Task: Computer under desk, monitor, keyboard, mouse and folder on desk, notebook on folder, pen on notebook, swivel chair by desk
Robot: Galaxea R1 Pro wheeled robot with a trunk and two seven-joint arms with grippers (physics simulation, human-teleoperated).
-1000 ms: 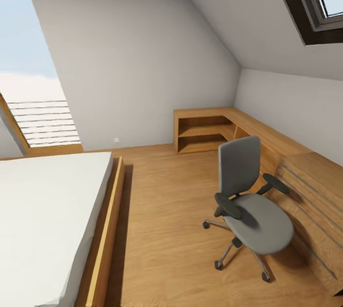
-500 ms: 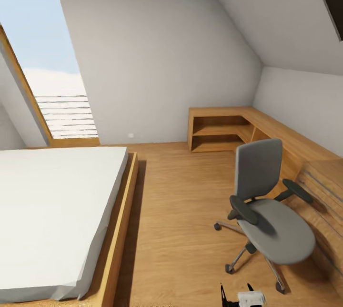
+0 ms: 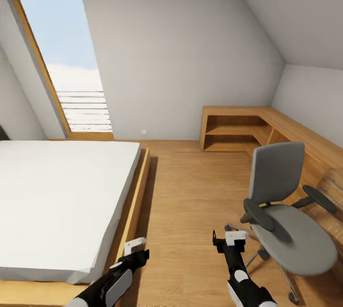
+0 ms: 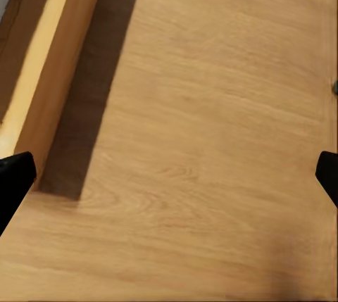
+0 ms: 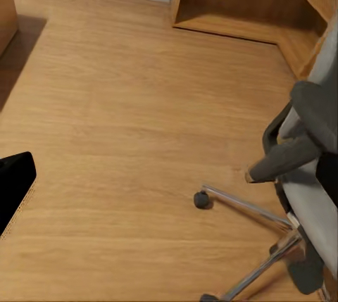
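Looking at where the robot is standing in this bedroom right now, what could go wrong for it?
The right gripper hangs close to the swivel chair, so a turn might knock its chrome legs and roll it away. The left gripper sits near the bed frame and could scrape it. The chair's seat looks bare, with no blue folder on it, so the robot may need to search elsewhere.

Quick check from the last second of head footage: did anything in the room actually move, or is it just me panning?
Mostly the camera: it swung left, so the skylight left view and the whole scene slid right. Both arms rose into view, left gripper and right gripper, jaws open, holding nothing. The swivel chair, its seat bare, the bed and shelf unit look unmoved.
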